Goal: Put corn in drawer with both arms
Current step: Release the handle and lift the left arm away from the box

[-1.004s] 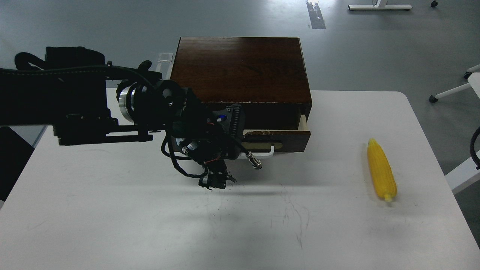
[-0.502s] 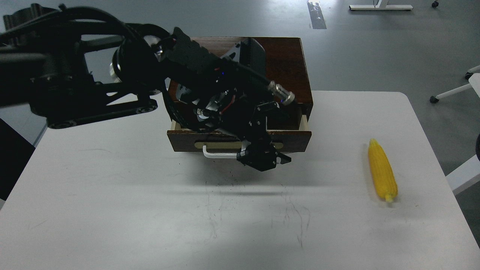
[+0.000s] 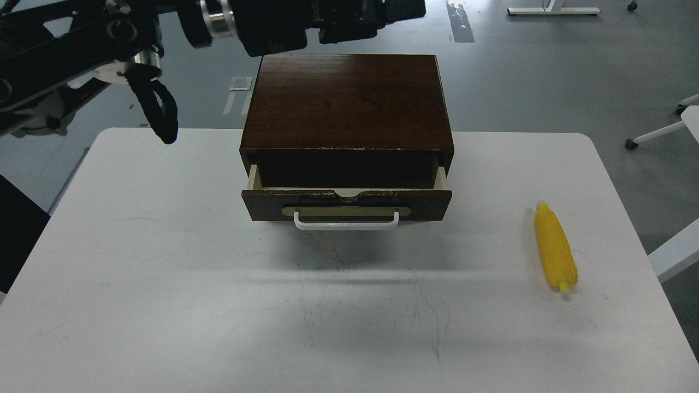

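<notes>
Corn point(image 3: 556, 248) lay on the desk point(image 3: 164, 284), right of the box point(image 3: 349, 103), untouched; the drawer point(image 3: 347, 203) stood partly open; left arm point(image 3: 229, 24) hung above, jaws unreadable; right arm out of view.

White table point(image 3: 164, 305) — scuffed with dark scratch marks point(image 3: 426, 316) near its middle. Grey floor point(image 3: 546, 76) behind — a tape strip point(image 3: 460, 22), white furniture legs point(image 3: 551, 9).
</notes>
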`<state>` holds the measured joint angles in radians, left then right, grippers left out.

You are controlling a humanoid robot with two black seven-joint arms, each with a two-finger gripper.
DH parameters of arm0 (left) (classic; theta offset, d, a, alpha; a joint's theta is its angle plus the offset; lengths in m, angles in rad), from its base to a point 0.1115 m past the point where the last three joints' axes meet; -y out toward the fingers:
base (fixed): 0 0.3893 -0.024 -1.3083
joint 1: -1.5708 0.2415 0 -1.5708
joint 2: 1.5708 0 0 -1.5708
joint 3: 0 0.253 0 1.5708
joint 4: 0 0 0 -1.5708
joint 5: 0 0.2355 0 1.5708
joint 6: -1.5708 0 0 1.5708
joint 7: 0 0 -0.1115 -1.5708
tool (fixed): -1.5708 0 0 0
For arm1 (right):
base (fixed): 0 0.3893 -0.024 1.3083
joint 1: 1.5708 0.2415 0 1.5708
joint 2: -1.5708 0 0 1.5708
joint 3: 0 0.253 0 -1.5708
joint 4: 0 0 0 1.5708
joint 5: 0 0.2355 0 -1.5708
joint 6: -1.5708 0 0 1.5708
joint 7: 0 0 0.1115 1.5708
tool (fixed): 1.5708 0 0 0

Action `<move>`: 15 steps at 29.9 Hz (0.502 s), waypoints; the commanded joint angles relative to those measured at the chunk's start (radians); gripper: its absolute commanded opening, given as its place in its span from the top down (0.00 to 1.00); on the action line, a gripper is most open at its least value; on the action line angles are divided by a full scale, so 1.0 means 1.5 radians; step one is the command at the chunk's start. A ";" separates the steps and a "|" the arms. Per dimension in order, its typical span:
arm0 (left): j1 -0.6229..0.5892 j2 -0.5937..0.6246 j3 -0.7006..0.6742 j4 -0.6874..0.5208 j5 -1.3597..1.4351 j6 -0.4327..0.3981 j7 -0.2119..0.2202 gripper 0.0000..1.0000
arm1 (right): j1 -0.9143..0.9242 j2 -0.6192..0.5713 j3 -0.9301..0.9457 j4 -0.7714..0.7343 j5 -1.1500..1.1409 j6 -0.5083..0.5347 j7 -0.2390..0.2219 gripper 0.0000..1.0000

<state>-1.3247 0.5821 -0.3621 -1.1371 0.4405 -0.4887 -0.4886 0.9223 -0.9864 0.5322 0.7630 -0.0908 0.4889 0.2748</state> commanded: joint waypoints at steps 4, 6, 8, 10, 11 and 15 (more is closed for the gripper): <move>0.117 0.001 -0.106 0.166 -0.213 0.000 0.000 0.02 | 0.026 -0.054 -0.028 0.116 -0.277 0.000 -0.012 0.00; 0.132 0.004 -0.108 0.178 -0.261 0.000 0.000 0.02 | 0.028 -0.061 -0.029 0.139 -0.331 0.000 -0.022 0.00; 0.156 0.007 -0.108 0.193 -0.312 0.000 0.007 0.02 | 0.032 -0.063 -0.029 0.172 -0.399 0.000 -0.043 0.00; 0.194 0.004 -0.110 0.216 -0.331 0.000 0.026 0.02 | 0.031 -0.059 -0.031 0.204 -0.448 0.000 -0.079 0.00; 0.194 0.004 -0.110 0.216 -0.331 0.000 0.026 0.02 | 0.031 -0.059 -0.031 0.204 -0.449 0.000 -0.079 0.00; 0.236 -0.015 -0.134 0.254 -0.338 0.000 0.029 0.02 | 0.032 -0.056 -0.090 0.248 -0.538 0.000 -0.103 0.00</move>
<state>-1.0081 0.5793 -0.5341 -0.7897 -0.0602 -0.4885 -0.4475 0.9678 -1.0757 0.4627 1.0903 -0.7959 0.4884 0.1402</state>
